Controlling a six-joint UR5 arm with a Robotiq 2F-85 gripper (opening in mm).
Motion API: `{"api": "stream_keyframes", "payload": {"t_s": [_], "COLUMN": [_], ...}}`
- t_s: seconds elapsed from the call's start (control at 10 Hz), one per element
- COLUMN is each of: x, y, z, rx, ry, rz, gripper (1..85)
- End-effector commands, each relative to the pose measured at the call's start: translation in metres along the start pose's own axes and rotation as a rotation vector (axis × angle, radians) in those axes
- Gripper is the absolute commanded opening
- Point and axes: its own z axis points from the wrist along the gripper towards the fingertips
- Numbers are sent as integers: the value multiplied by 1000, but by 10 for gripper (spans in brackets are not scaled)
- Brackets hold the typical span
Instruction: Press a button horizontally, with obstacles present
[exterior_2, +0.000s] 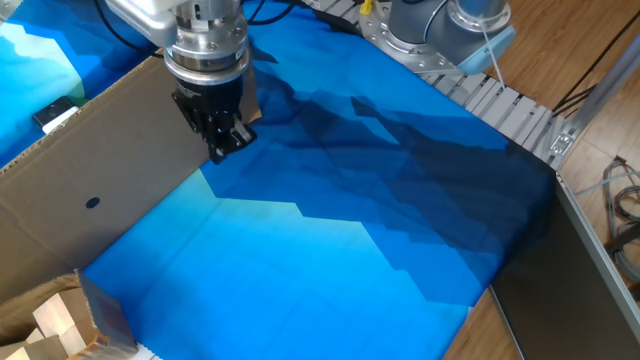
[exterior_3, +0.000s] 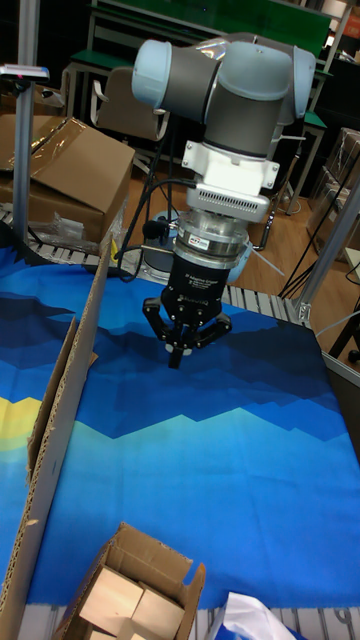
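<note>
— Where is the gripper (exterior_2: 228, 140)?
— Just beside the far end of the cardboard panel (exterior_2: 110, 170), over the blue cloth (exterior_2: 330, 220).
— Its claw?
— Fingertips meet at one point, holding nothing.
— And the button?
— Behind the panel; a black object with a white part (exterior_2: 55, 115) shows.
</note>
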Motion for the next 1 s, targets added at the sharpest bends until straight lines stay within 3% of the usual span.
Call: {"api": "stream_keyframes", "payload": {"t_s": [0.0, 0.2, 0.5, 0.7, 0.9], "x": [-9, -9, 15, 23, 24], "y": [7, 3, 5, 11, 20], "z": [-2, -1, -2, -27, -41], "rx": [-30, -14, -24, -14, -20], "ry": [-34, -34, 59, 84, 87], "rz": [-3, -32, -22, -2, 3], "gripper": [10, 10, 10, 10, 10]}}
